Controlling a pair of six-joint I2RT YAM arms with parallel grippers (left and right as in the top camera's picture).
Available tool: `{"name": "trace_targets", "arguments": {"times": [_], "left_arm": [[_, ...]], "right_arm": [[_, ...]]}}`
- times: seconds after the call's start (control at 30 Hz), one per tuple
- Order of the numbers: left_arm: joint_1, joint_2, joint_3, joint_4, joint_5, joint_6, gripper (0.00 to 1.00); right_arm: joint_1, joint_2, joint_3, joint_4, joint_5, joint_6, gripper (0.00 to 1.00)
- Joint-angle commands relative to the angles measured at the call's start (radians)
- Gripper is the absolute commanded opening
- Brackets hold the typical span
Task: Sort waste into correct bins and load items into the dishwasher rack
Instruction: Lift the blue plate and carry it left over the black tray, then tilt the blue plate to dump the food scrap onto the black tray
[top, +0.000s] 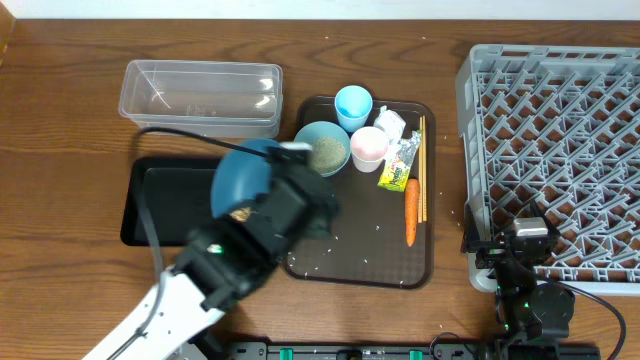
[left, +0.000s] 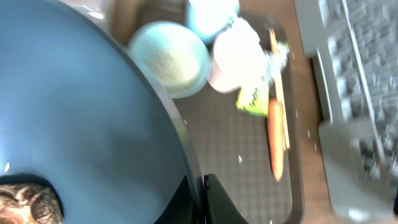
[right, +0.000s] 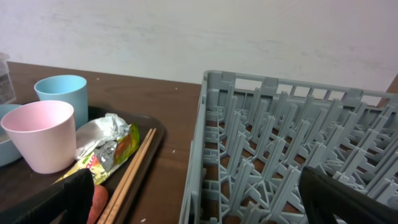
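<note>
Waste-scraping is in hand: the left hand (left: 198, 199) grips the rim of the plate (top: 240, 178), tilted at the right edge of the black tray (top: 170, 185), a brown lump (left: 25, 202) on it. Next likely needs a steeper tilt so it slides off. Beside the rack (top: 560, 130) the right hand (top: 520, 238) rests released

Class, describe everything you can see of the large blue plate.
The blue plate is round, smooth and slightly glossy, perhaps plastic or glazed ceramic. It is off the table and tilted, with its rim pinched by the left gripper. It hangs over the right end of the black tray, beside the brown serving tray. A brown food lump sits on its face near the edge.
</note>
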Motion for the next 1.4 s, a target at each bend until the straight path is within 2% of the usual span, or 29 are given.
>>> {"name": "trace_targets", "arguments": {"times": [0.0,0.47,0.67,0.9,1.07,1.17,1.23,1.37], "left_arm": [[0.128,-0.042,-0.003,0.006,0.124,0.064,0.06],[0.681,0.006,-0.005,0.012,0.625,0.202,0.06],[0.895,0.114,-0.005,0.058,1.001,0.267,0.06],[1.021,0.194,-0.005,0.051,1.209,0.326,0.06],[1.090,0.194,-0.005,-0.018,1.232,0.329,0.06],[1.141,0.194,-0.005,-0.061,1.304,0.422,0.06],[1.183,0.195,-0.005,-0.075,1.321,0.433,0.06],[1.276,0.207,-0.005,-0.085,1.524,0.457,0.06]], "right_arm": [[-0.008,-0.005,-0.003,-0.002,0.007,0.009,0.99],[-0.008,-0.005,-0.003,-0.002,0.007,0.009,0.99],[-0.008,-0.005,-0.003,-0.002,0.007,0.009,0.99],[-0.008,-0.005,-0.003,-0.002,0.007,0.009,0.99],[-0.008,-0.005,-0.003,-0.002,0.007,0.009,0.99],[-0.008,-0.005,-0.003,-0.002,0.007,0.009,0.99],[-0.008,-0.005,-0.003,-0.002,0.007,0.009,0.99],[-0.008,-0.005,-0.003,-0.002,0.007,0.009,0.99]]}}
